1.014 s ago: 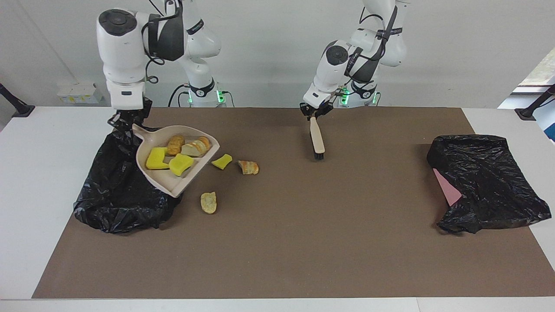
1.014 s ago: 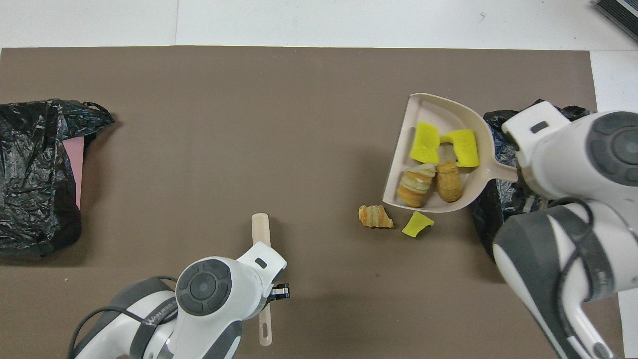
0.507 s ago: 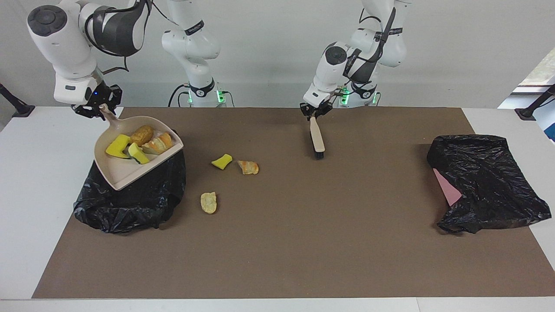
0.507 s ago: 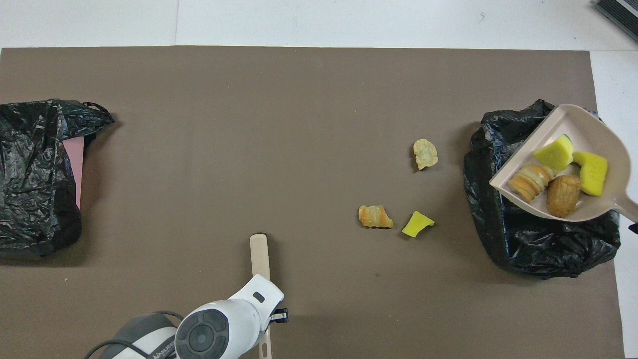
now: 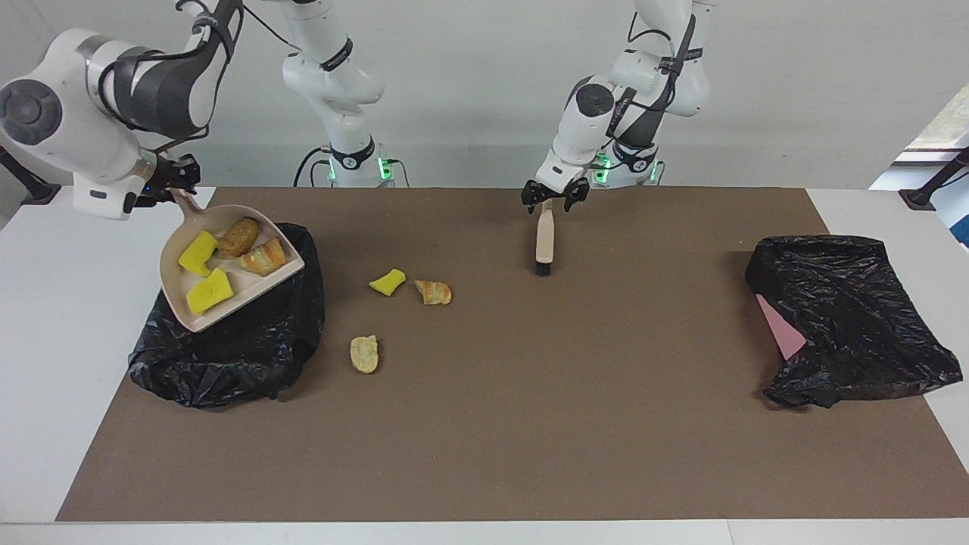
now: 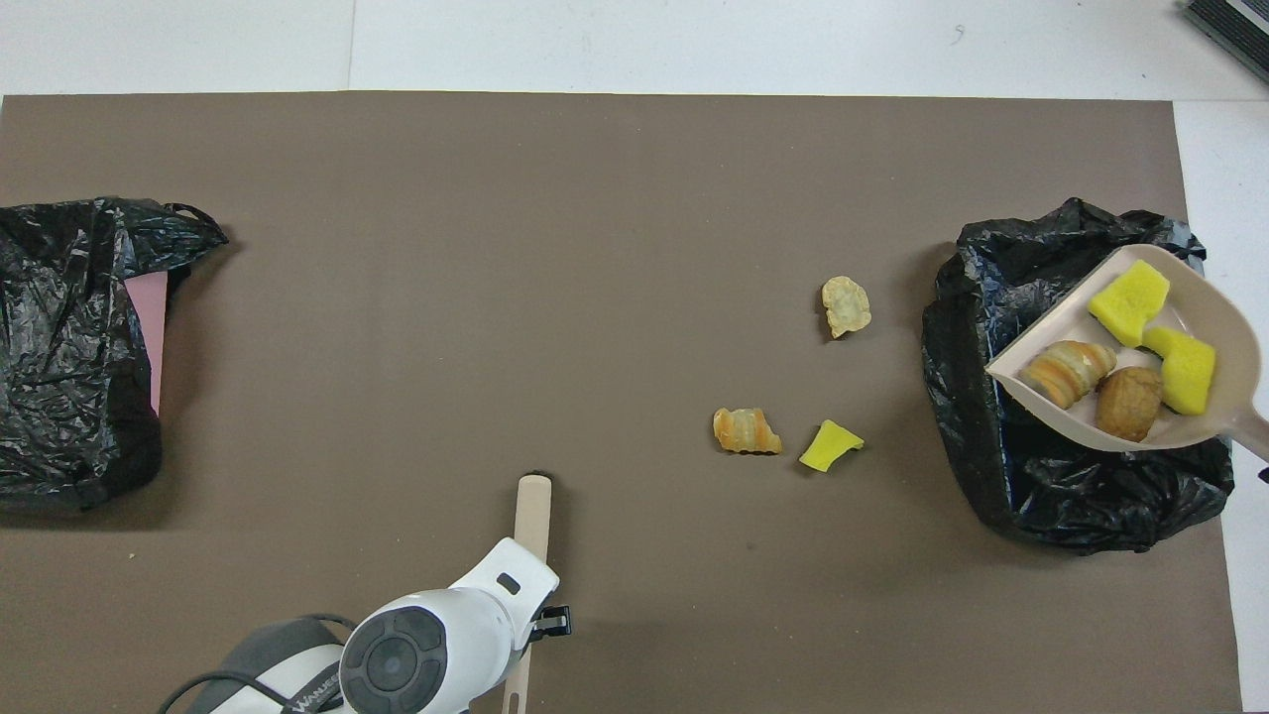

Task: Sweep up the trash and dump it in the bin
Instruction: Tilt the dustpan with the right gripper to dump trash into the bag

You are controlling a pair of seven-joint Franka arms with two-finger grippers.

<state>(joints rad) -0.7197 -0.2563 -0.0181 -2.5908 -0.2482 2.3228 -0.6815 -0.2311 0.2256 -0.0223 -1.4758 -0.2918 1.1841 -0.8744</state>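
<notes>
- Facing view: the right end effector point(image 5: 176, 191) is clamped on the handle of the dustpan point(image 5: 182, 318), which it holds tilted over the black bag point(image 5: 227, 363). The pan carries four pieces of trash point(image 5: 198, 253).
- The left end effector point(image 5: 554, 203) stands wide around the middle of the brush point(image 5: 543, 241), whose bristles touch the bench mat.
- Overhead view: three loose scraps point(image 6: 747, 430) lie on the mat between brush and bag, the pale one farthest from the robots.
</notes>
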